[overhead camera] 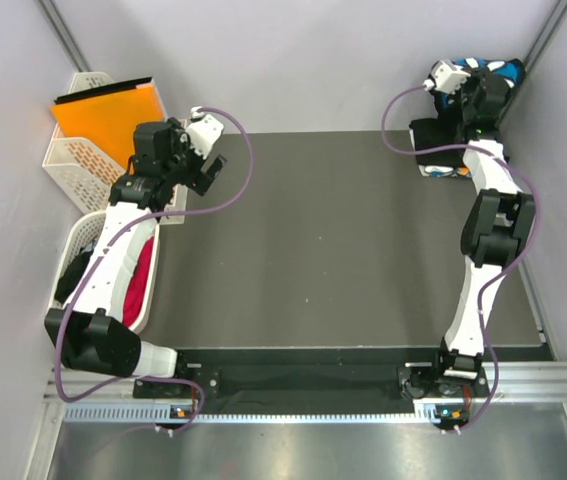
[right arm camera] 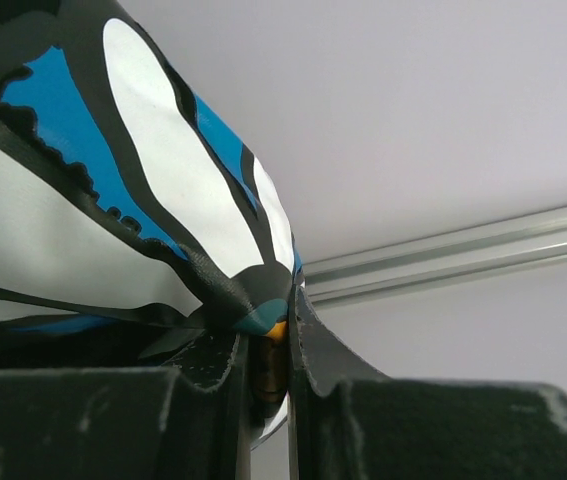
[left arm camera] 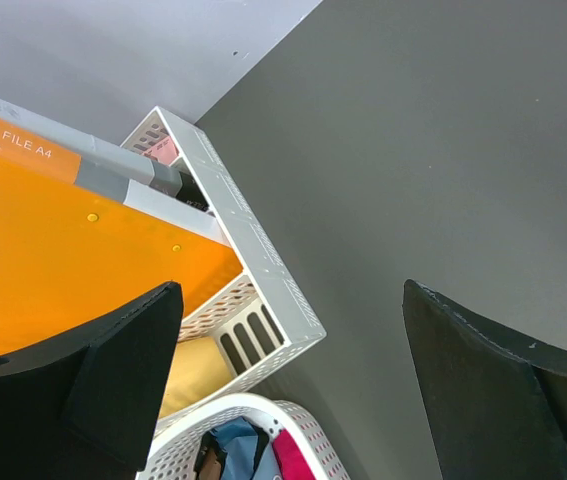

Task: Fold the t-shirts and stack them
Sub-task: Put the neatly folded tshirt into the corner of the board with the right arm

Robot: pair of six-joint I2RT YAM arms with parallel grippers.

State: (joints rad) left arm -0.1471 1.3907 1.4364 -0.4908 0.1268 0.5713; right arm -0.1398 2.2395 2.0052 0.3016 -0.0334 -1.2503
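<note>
T-shirts: one soft black cloth shirt w/ white-and-blue print [right arm camera: 163, 200] is bunched up at the far-right corner, approx 1 o'clock from the centre of the dark grey table [overhead camera: 343, 250]. A fold of it is nipped by the right gripper [right arm camera: 268, 345], fingers pressed nearly together on the fabric. Just nearer in top view, a dark folded pile [overhead camera: 433, 150] sits on the table's far-right edge, approx 2 o'clock. A red shirt [overhead camera: 141, 280] and some black cloth lie in a white lattice plastic basket [overhead camera: 78, 235] at 9 o'clock. At 10 o'clock the left gripper [overhead camera: 208, 170] hangs over the table, fingers spread wide, holding nothing. It is beside a second white lattice basket [left arm camera: 263, 270] w/ an orange flat folder [left arm camera: 63, 270] standing in it.
</note>
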